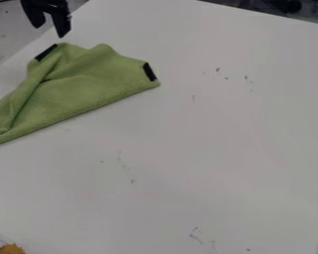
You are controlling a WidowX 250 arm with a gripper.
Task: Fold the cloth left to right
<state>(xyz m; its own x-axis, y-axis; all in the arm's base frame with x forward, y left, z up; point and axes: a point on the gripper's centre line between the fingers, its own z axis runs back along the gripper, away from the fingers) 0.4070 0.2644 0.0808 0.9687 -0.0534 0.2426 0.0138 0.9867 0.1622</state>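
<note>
Cloth [89, 84], one piece, lies in front of you at the upper left of the table [221, 144], running out past the left edge: green, soft-looking and creased, with three short black strips on it. Below it, in the bottom-left corner, you have one orange, jagged-edged thing [12, 249]. Your one gripper [49, 31] hangs just beyond the cloth's far edge, its two black fingers apart, gripping nothing. Rightward, your table is smooth, flat and white, with a few dark scuffs.

Light soft, fairly dim, src unclear. Table [208, 149] evenly lit, approx. matte; cloth [82, 94] folds softly shadowed; bkgd top R v. dark.
</note>
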